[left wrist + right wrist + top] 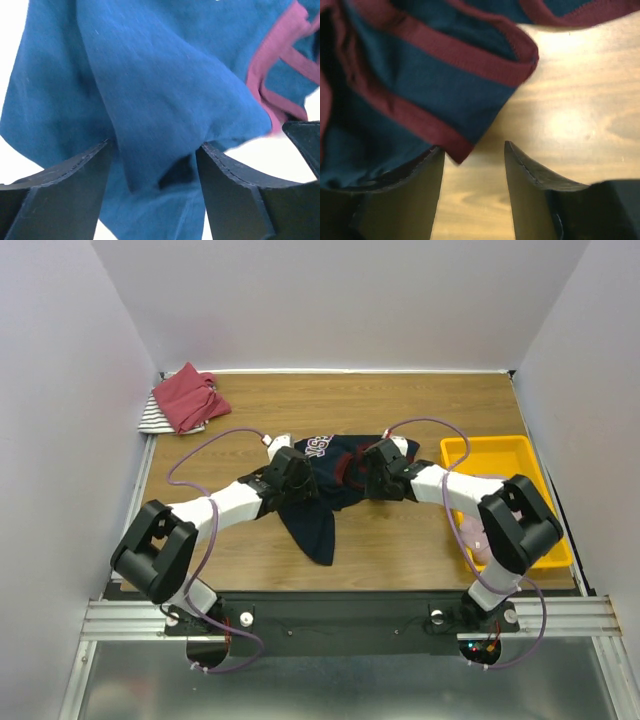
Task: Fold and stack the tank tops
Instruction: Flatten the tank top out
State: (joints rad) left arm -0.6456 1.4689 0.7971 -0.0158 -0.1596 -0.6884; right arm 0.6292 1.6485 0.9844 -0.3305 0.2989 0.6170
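Note:
The navy tank top (315, 523) with maroon trim and white print lies crumpled at the table's middle. My left gripper (291, 476) sits on its left part, and in the left wrist view (152, 147) the jaws stand apart with a fold of navy cloth (150, 75) between them. My right gripper (376, 471) is at the top's right edge. In the right wrist view (472, 147) it is open over bare wood, and a maroon-trimmed corner (455, 145) touches its left finger. The red tank top (188, 395) lies on the striped one (153, 420) at the back left. Pale pink cloth (478, 536) lies in the tray.
The yellow plastic tray (500, 455) stands at the right, partly under my right arm. White walls close in the wooden table (400, 540) on three sides. Purple cables loop above both arms.

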